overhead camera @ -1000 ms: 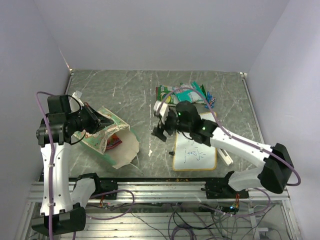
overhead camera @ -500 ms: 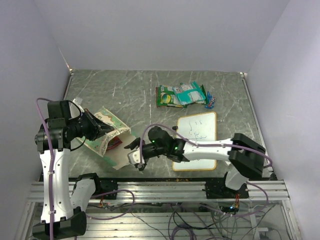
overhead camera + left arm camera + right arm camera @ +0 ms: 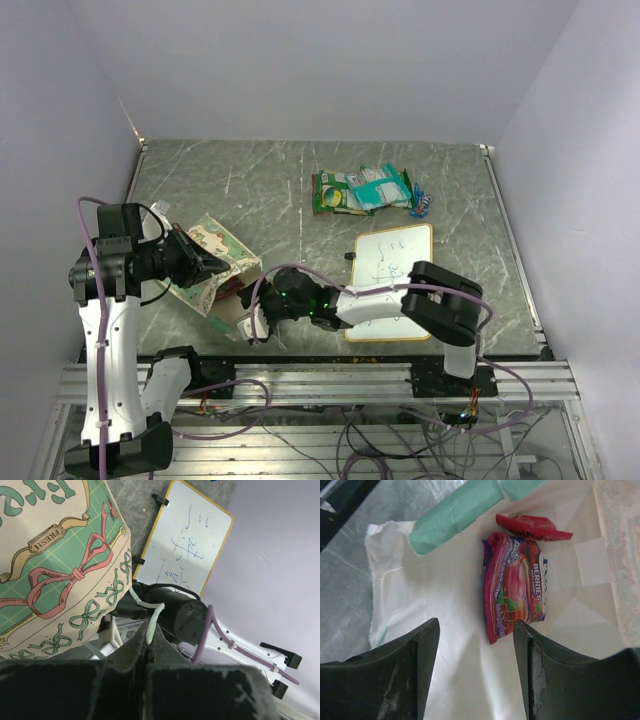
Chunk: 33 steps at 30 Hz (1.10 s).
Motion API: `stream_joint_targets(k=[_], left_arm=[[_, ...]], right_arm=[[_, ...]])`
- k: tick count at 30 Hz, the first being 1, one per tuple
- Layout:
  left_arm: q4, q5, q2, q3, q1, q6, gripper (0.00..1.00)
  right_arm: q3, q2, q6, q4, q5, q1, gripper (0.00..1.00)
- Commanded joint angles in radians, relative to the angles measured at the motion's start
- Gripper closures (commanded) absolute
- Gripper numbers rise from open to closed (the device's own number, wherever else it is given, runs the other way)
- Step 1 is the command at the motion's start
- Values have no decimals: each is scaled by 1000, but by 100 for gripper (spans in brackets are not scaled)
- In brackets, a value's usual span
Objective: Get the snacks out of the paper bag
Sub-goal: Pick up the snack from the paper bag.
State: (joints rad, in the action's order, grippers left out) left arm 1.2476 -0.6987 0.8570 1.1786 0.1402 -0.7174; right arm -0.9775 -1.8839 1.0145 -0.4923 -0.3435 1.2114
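The paper bag (image 3: 215,245) lies on its side at the left of the table, its mouth toward the front right. My left gripper (image 3: 203,264) is shut on its pale string handle (image 3: 150,622) and holds the top side up. My right gripper (image 3: 250,320) is open at the bag's mouth; in the right wrist view (image 3: 475,630) its fingers point into the cream inside (image 3: 445,605). A pink berries snack packet (image 3: 515,580) lies just beyond the fingertips, with a small red packet (image 3: 532,526) farther in and the bag's mint-green paper handle at its mouth.
A pile of green snack packets (image 3: 362,190) and small blue candy (image 3: 422,205) lies at the back of the table. The whiteboard (image 3: 395,265) lies right of the bag, partly under my right arm; it also shows in the left wrist view (image 3: 185,545).
My right arm has swung from near the snack pile down and left to the bag's mouth, gripper open. My left gripper has kept hold of the handle, and the bag's top edge has shifted slightly toward the front.
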Motion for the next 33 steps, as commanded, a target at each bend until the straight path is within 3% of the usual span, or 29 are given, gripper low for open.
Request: stream_joint_targets(k=[1,20,26,29,31,33], left_arm=[[29,-67,8,42,-9,53,93],[114,-157,123,145,-7,245,93],[136,-118,163,176,-7,262,93],[128,-98,160,180,-8,242,93],[107,-88,145,166,-8,216,93],[67,-76,121,144,-8,171,93]], right_arm=[[-74,-80,37,-71,80,10,40],[-319,-415,58,-217,305,11,44],[-333,-424,24,-269,294,10,65],[-312,-374,-15,-256,303,9,81],[-299,-343,-44,-247,318,9,98],[-284,-305,-80,-244,333,8,100]])
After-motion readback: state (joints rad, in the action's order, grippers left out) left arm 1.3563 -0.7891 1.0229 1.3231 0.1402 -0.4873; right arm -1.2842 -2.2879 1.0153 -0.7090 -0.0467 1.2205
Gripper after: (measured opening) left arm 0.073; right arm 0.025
